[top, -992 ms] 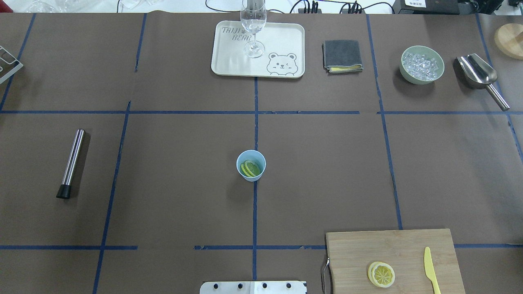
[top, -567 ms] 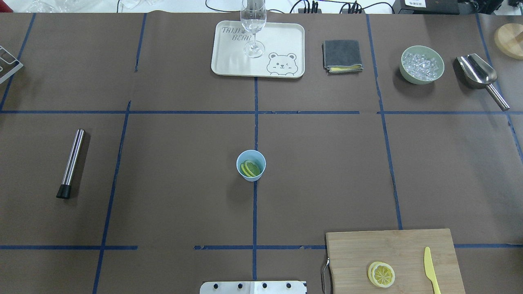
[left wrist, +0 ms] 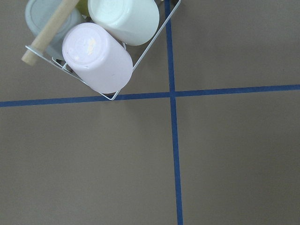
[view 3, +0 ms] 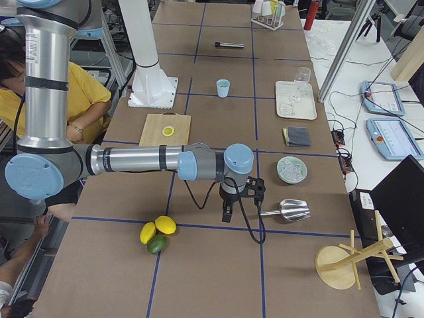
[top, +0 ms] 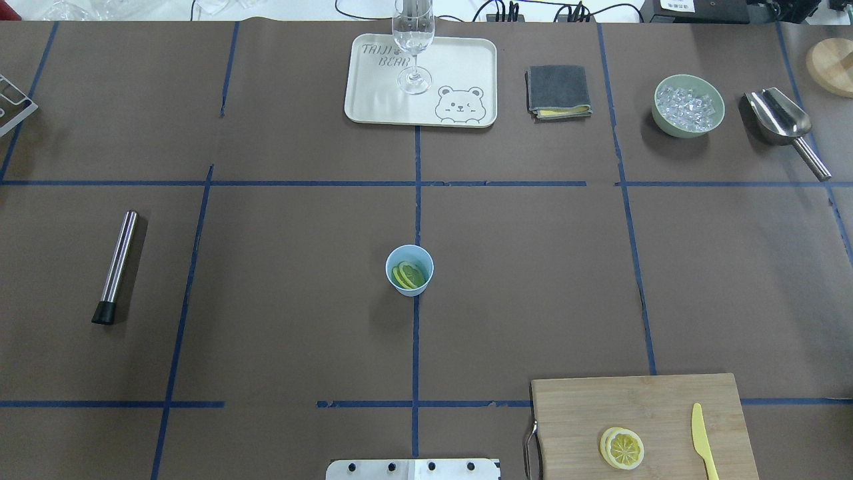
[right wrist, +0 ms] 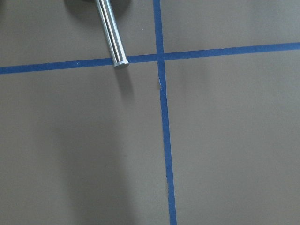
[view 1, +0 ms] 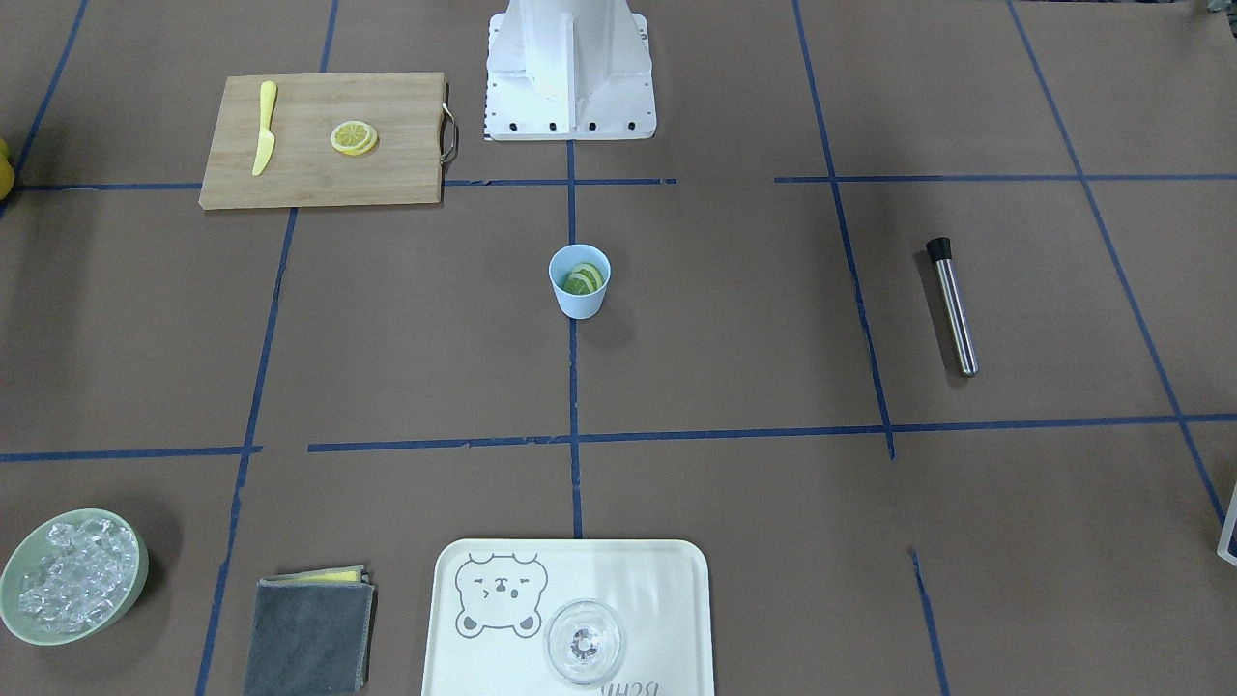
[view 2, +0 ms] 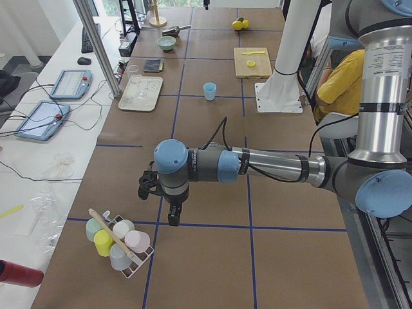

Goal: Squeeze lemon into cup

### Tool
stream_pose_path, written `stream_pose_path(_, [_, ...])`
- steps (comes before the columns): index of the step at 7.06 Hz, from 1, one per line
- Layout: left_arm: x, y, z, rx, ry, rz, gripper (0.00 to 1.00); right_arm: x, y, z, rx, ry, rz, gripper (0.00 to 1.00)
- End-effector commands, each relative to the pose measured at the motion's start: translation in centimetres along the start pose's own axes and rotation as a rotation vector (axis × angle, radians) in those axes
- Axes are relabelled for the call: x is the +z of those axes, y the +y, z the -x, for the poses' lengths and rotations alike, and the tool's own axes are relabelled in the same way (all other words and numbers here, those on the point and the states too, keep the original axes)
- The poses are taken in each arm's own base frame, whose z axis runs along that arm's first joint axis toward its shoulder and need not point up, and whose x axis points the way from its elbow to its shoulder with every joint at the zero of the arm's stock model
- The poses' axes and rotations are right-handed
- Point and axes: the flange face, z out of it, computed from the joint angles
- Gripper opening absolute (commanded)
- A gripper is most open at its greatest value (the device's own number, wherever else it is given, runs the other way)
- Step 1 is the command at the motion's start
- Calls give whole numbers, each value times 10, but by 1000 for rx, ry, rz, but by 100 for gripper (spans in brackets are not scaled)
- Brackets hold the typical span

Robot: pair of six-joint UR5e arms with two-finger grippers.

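Observation:
The pale blue cup [top: 409,270] stands at the table's middle, also in the front view [view 1: 579,280]. Lime slices [top: 408,275] lie inside it. A lemon slice [top: 624,448] lies on the wooden cutting board [top: 640,400] at the near right. My left gripper [view 2: 172,217] hangs over the table's far left end, by the cup rack, far from the cup. My right gripper [view 3: 227,215] hangs over the far right end near the scoop. Both show only in the side views, and they are open.
A yellow knife [top: 698,437] lies on the board. A steel muddler [top: 116,265] lies at the left. At the back are a tray [top: 373,100] with a glass [top: 414,40], a grey cloth [top: 558,91], an ice bowl [top: 688,105] and a scoop [top: 783,123]. Whole fruits [view 3: 158,232] lie near the right arm.

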Motion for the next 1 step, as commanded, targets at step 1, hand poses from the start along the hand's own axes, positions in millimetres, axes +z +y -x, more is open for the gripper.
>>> stream_pose_path(1, [-3, -4, -2, 5, 1, -6, 100, 0, 1, -1, 2, -1, -1, 100])
